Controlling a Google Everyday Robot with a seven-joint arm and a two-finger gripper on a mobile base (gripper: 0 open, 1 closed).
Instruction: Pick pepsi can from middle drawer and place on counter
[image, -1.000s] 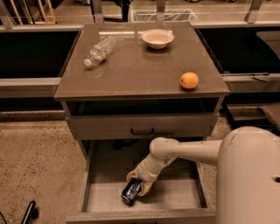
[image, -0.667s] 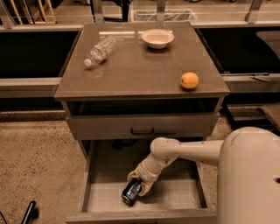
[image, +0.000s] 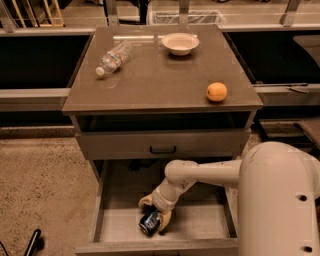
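In the pulled-out middle drawer (image: 200, 225), a wide grey box with a flat pale-grey floor and low side walls, the small dark-blue pepsi can (image: 149, 223) with silver ends lies near the front edge, left of centre; the robot's tan two-finger gripper (image: 156, 220) is down on it, reached in from the right on a white jointed arm (image: 210, 172) that bends below the closed grey drawer front (image: 162, 145) with its black handle; the approach from above and behind looks chosen because the drawer walls and the cabinet leave only the top open; the gripper is not clenched on the can, only set loosely about it.

The can appears tipped over, not upright, one round silver end turned toward the front-left, the dark body partly covered by the gripper; pale markings show faintly on its side; a smooth round body lying like this may roll or slip if taken off-centre.

The flat, glossy, brownish-grey counter (image: 160, 75) above is the goal; a clear plastic water bottle (image: 113, 58) lies on its left rear, a shallow white bowl (image: 180, 43) sits at the back, and a round orange (image: 216, 92) rests near the right front corner; bare surface lies between them, which seems the likely landing place.
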